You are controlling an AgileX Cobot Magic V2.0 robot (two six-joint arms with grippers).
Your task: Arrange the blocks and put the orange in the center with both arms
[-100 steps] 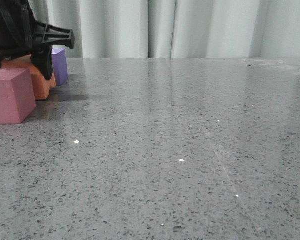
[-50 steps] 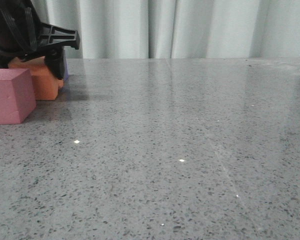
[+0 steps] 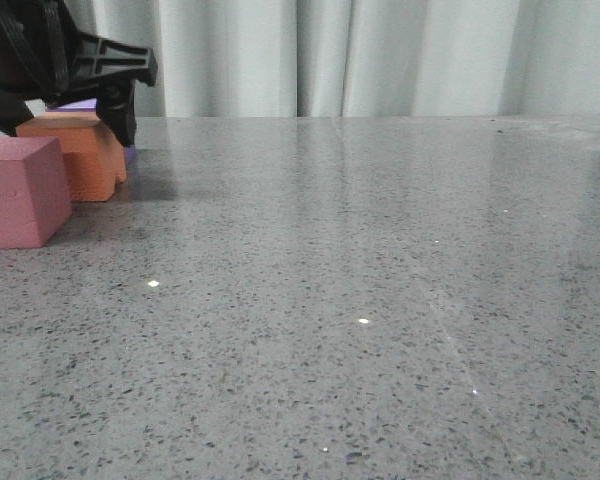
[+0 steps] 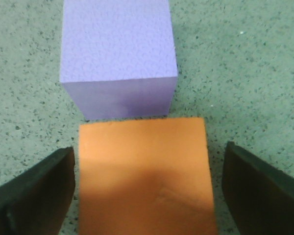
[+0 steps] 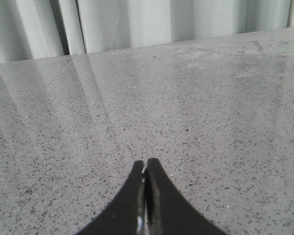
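Observation:
The orange cube (image 3: 80, 158) sits on the table at the far left, just behind the pinkish-red cube (image 3: 18, 192). The purple cube (image 3: 80, 104) stands behind the orange one, mostly hidden by it and by my left gripper (image 3: 65, 108). In the left wrist view the orange cube (image 4: 144, 171) lies between the two black fingers (image 4: 44, 191), with the purple cube (image 4: 117, 58) close beyond it. My left gripper (image 4: 147, 166) is open and straddles the orange cube, with a gap on each side. My right gripper (image 5: 146, 164) is shut and empty over bare table.
The grey speckled table (image 3: 360, 280) stretches to the right of the cubes. Pale curtains (image 3: 380, 50) hang behind its far edge. The right arm does not show in the front view.
The orange cube slid a little to the right and now covers most of the purple cube. My left gripper has since risen slightly above it.

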